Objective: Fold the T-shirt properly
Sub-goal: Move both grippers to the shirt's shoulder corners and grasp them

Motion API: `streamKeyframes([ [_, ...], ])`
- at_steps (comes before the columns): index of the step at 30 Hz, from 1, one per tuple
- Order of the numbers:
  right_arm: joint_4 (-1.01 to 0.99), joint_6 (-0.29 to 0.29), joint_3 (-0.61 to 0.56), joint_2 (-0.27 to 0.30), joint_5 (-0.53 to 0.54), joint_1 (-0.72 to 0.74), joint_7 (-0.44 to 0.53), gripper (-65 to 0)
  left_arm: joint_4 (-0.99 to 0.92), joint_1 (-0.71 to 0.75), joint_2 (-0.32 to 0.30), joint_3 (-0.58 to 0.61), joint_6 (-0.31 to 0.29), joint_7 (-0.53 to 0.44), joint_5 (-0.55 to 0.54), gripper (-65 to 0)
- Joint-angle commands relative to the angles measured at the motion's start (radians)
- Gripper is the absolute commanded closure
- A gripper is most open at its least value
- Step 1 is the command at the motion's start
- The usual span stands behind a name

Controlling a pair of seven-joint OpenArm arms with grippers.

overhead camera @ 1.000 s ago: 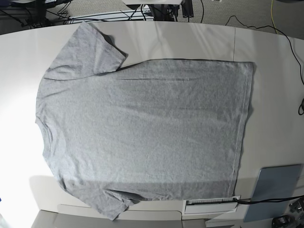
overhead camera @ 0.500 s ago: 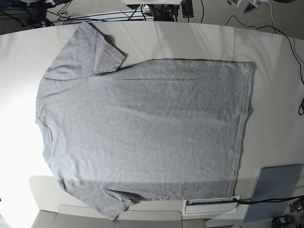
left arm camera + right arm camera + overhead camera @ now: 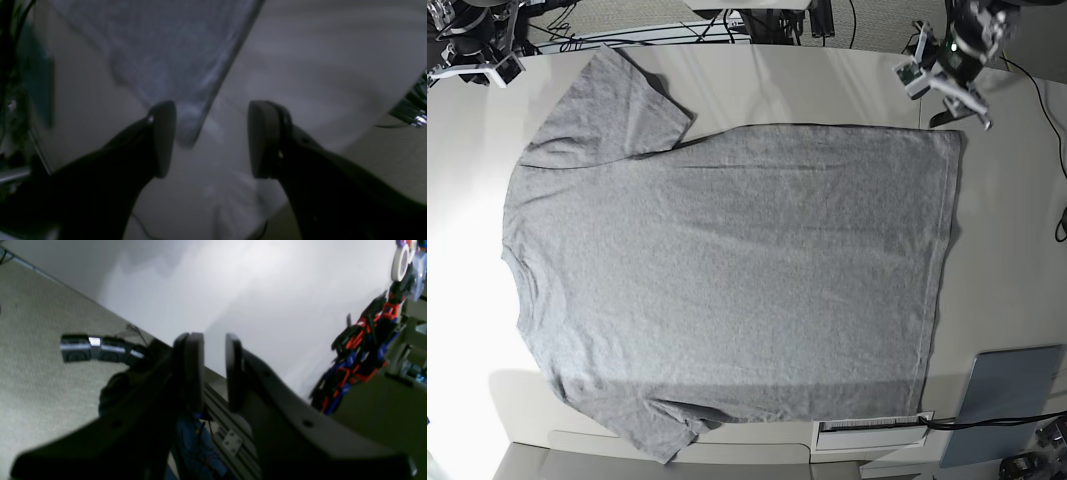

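The heather-grey T-shirt [image 3: 727, 270] lies flat on the white table [image 3: 1007, 230], plain side up, with the collar at the left and the hem at the right. My left gripper [image 3: 939, 95] hangs over the table's far right, just beyond the far hem corner. In the left wrist view that gripper [image 3: 210, 140] is part open and empty, with the blurred corner of the T-shirt [image 3: 173, 50] ahead of its fingers. My right arm [image 3: 472, 55] is at the far left edge, off the shirt. The right gripper [image 3: 215, 370] shows a narrow gap with nothing in it.
A grey-blue pad [image 3: 1012, 400] and a white labelled box [image 3: 872, 430] sit at the near right edge. Cables [image 3: 677, 30] run over the carpet behind the table. A bundle of red, blue and black cables [image 3: 360, 350] shows in the right wrist view.
Both arms have come into the base view along the far edge, the left near the far hem corner and the right at the far left. The T-shirt has not moved.
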Motion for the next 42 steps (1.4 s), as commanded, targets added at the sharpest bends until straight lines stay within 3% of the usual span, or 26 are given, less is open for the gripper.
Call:
streamKeyframes([
  [1, 0.015, -0.005, 0.008, 0.006, -0.003, 0.001, 0.003, -12.3, -0.009, -0.02, -0.011, -0.006, -0.002, -0.013, -0.013, -36.8],
  [7, 0.014, 0.001, 0.008, 0.006, -0.003, 0.015, 0.002, -12.3, -0.138, -0.143, -0.011, -0.006, -0.025, -0.025, -0.054, -37.0],
  [10, 0.014, 0.0, 0.008, 0.006, -0.004, 0.023, 0.01, -12.3, -0.212, -0.18, -0.011, -0.006, -0.06, -0.092, -0.06, -37.0],
  [22, 0.015, 0.003, 0.008, 0.006, -0.014, 0.063, 0.033, -12.3, -0.403, -0.335, -0.041, 0.053, -0.056, -0.125, -0.055, -36.9],
  [27, 0.015, 0.081, 0.008, 0.006, -0.053, 0.08, 0.035, -12.3, -0.44, -0.39, -0.069, 0.15, -0.045, -0.122, 0.009, -36.6],
  [30, 0.014, 0.136, 0.008, 0.007, -0.052, 0.084, 0.038, -17.1, -0.445, -0.391, -0.07, 0.153, -0.055, -0.125, 0.01, -26.6],
  [33, 0.014, 0.164, 0.008, 0.007, -0.06, 0.084, 0.079, -22.1, -0.445, -0.391, -0.069, 0.153, -0.091, -0.125, 0.008, -3.5],
  [34, 0.014, 0.182, 0.008, 0.007, -0.081, 0.084, 0.102, -22.1, -0.445, -0.388, -0.069, 0.153, -0.098, -0.125, 0.008, 0.0],
  [39, 0.011, 0.29, 0.007, 0.04, -0.308, 0.099, 0.327, -22.1, -0.445, -0.386, -0.069, 0.153, -0.097, -0.124, 0.008, 0.0],
  [42, -0.005, 0.303, -0.012, 0.083, -0.4, 0.141, 0.391, -22.0, -0.445, -0.386, -0.069, 0.153, -0.097, -0.125, 0.008, 0.0],
])
